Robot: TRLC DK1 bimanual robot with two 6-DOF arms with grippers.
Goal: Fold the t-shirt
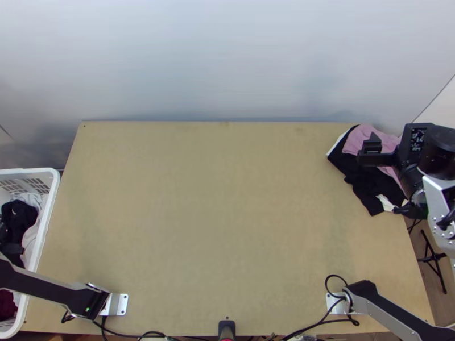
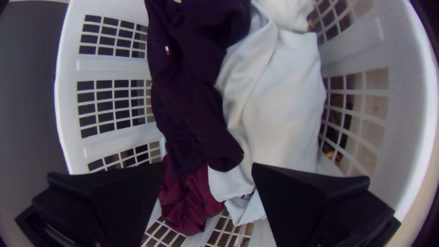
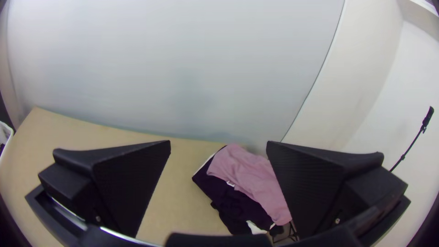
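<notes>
Left gripper (image 1: pixel 12 249) over white plastic grid basket (image 1: pixel 52 196) beside the table's (image 1: pixel 216 199) left edge, fingers apart. In it, dark purple garment (image 2: pixel 190 87) and bunched white garment (image 2: pixel 286 105) lie side by side, long axes roughly parallel; which garment is the t-shirt, and which way it points, cannot tell. Right gripper (image 1: pixel 371 150), fingers apart, above pink cloth (image 3: pixel 247 176) on black garments (image 1: pixel 364 182), slanting from far edge to right edge.

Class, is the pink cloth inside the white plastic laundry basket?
No, the pink cloth lies over black garments on the light wooden table.
</notes>
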